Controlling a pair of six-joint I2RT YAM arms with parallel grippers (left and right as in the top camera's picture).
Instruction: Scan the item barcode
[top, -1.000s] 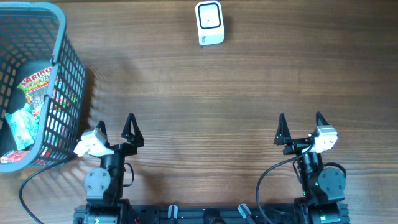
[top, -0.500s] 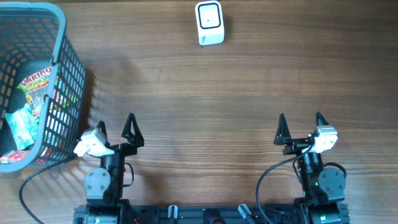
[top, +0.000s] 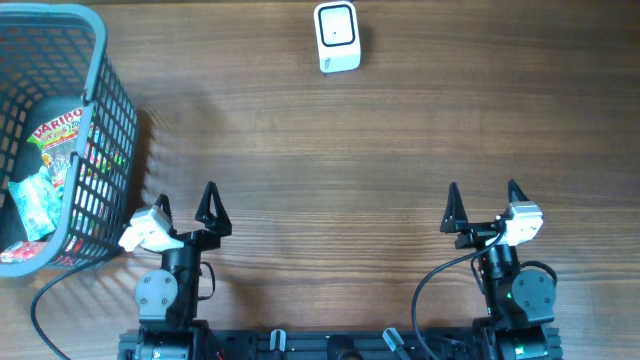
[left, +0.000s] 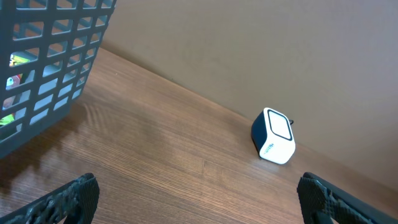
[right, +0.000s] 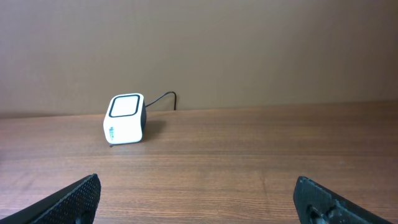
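Observation:
Several snack packets lie in the grey plastic basket (top: 100, 70) at the left edge, among them a Haribo bag (top: 58, 130) and a pale green packet (top: 35, 200). No barcode shows on any of them. The white barcode scanner (top: 336, 37) stands at the far middle of the table, also visible as the scanner (left: 273, 144) in the left wrist view and the scanner (right: 126, 119) in the right wrist view. My left gripper (top: 185, 203) (left: 199, 196) is open and empty near the front, just right of the basket. My right gripper (top: 483, 200) (right: 198, 196) is open and empty at the front right.
The basket's mesh wall (left: 56, 56) rises at the left of the left wrist view. A thin black cable (right: 163, 98) runs from behind the scanner toward the back wall. Bare wooden tabletop (top: 330, 170) lies between the grippers and the scanner.

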